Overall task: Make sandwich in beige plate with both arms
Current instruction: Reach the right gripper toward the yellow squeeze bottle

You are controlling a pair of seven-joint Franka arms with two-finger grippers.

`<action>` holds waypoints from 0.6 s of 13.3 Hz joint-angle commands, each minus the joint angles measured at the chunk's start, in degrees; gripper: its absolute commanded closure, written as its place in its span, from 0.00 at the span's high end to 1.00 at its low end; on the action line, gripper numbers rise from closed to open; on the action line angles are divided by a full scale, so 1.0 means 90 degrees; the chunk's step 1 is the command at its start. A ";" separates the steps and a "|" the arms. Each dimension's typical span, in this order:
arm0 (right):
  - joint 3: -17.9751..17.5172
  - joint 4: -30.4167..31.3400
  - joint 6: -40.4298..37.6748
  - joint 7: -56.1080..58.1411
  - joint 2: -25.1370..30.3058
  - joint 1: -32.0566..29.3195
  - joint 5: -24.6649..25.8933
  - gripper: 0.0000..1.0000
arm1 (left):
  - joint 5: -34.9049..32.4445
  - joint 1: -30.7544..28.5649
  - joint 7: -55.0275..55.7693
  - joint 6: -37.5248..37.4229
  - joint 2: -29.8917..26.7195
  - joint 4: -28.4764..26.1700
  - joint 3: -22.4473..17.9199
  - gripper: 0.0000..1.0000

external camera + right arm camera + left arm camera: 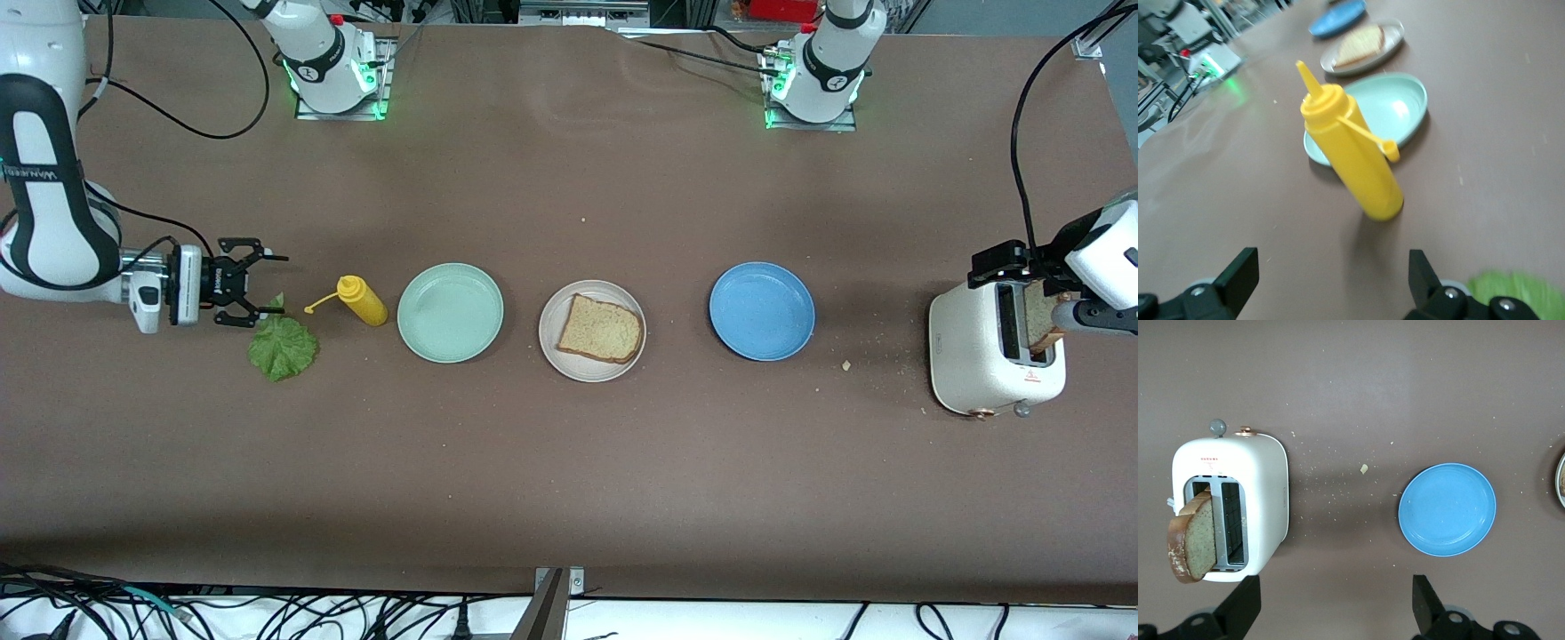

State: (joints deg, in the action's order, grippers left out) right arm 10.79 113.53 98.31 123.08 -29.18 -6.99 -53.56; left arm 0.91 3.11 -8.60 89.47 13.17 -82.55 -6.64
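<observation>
The beige plate (556,356) sits mid-table with one tan toast slice (602,329) lying in it; both also show in the right wrist view (1361,45). A second toast slice (1042,324) stands up out of the white toaster (982,356), and is seen from above in the left wrist view (1195,540). A crinkled green lettuce leaf (283,347) lies on the table at the right arm's end. My right gripper (267,284) is open and empty just beside the leaf (1511,290). My left gripper (1045,284) is open and empty over the toaster (1265,487).
A yellow squeeze bottle (363,300) stands between the leaf and the mint green plate (450,312). The blue plate (762,311) lies between the beige plate and the toaster. Crumbs are scattered on the table near the toaster.
</observation>
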 commanded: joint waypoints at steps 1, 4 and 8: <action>-0.0047 -0.0105 -0.0531 0.1147 -0.0476 -0.0083 -0.0872 1.00 | -0.0189 0.0006 -0.0012 0.0040 -0.0106 -0.0066 0.0045 1.00; -0.0231 -0.0125 -0.1000 0.1966 -0.1023 -0.0044 -0.1664 1.00 | -0.0198 0.0006 -0.0012 0.0049 -0.0096 -0.0066 0.0045 1.00; -0.0564 -0.0261 -0.0973 0.2302 -0.1327 0.0014 -0.2173 1.00 | -0.0198 0.0016 -0.0012 0.0049 -0.0087 -0.0066 0.0055 1.00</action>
State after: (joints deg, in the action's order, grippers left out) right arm 6.79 112.92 90.57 142.67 -40.16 -6.73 -71.36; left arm 0.91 3.15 -8.60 89.54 13.17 -82.55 -6.52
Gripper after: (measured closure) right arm 0.000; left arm 0.000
